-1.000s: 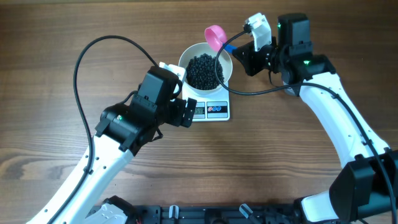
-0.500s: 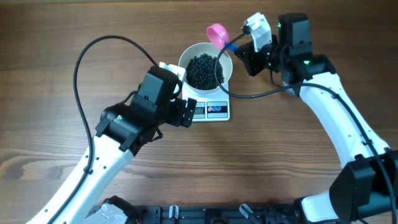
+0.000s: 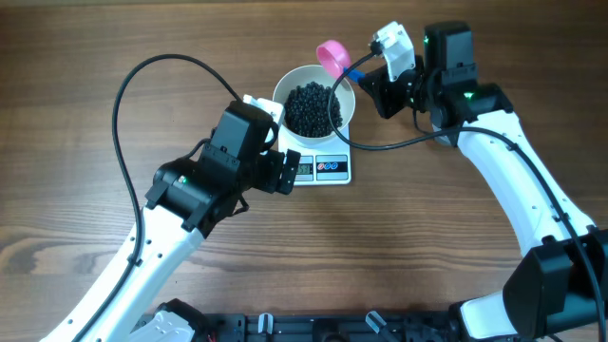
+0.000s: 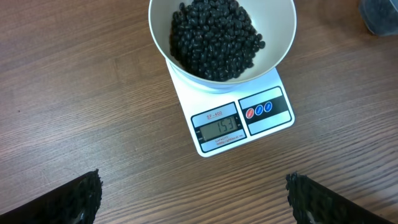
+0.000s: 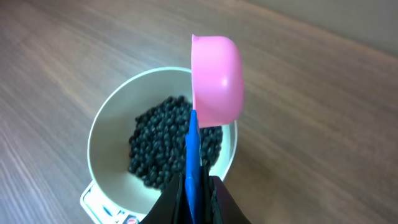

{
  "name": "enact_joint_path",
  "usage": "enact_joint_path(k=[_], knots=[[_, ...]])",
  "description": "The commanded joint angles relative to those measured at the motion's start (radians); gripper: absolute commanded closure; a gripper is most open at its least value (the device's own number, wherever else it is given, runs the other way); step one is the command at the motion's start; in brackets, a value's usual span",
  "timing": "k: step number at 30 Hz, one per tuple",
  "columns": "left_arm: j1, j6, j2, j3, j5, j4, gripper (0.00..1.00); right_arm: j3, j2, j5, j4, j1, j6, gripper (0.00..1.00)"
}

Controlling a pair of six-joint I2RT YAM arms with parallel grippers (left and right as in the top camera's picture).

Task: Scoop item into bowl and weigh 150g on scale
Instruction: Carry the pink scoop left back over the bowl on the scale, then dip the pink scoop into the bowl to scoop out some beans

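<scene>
right gripper (image 5: 189, 190) clenched on scoop (image 5: 214, 78) over bowl (image 5: 107, 134) rim; left gripper (image 4: 196, 202) spread beside scale (image 4: 239, 121).

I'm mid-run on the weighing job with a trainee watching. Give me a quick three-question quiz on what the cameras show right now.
1. True or false: the white bowl of black pellets sits on the scale.
2. What is the right pincer shut on? A) the pink scoop, by its blue handle B) the bowl's rim C) nothing
3. What number does the scale's display read?
Key: 1 true; 2 A; 3 153.
</scene>
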Motion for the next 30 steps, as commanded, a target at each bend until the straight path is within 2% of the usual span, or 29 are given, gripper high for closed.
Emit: enact_joint_path(k=[1, 11, 15, 21, 30], knots=[[0.004, 0.015, 0.002, -0.005, 0.008, 0.002, 0.00, 0.004, 0.012, -0.024, -0.013, 0.005, -0.003, 0.96], [0.003, 0.015, 0.002, -0.005, 0.008, 0.002, 0.00, 0.004, 0.019, -0.009, -0.043, 0.068, -0.010, 0.96], [0.003, 0.015, 0.002, -0.005, 0.008, 0.002, 0.00, 0.004, 0.036, 0.120, -0.040, 0.106, -0.104, 0.96], [0.004, 0.014, 0.002, -0.005, 0.008, 0.003, 0.00, 0.004, 0.054, 0.226, -0.025, 0.121, -0.105, 0.96], [0.004, 0.014, 0.002, -0.005, 0.008, 0.003, 0.00, 0.004, 0.064, 0.225, -0.047, 0.121, -0.104, 0.96]])
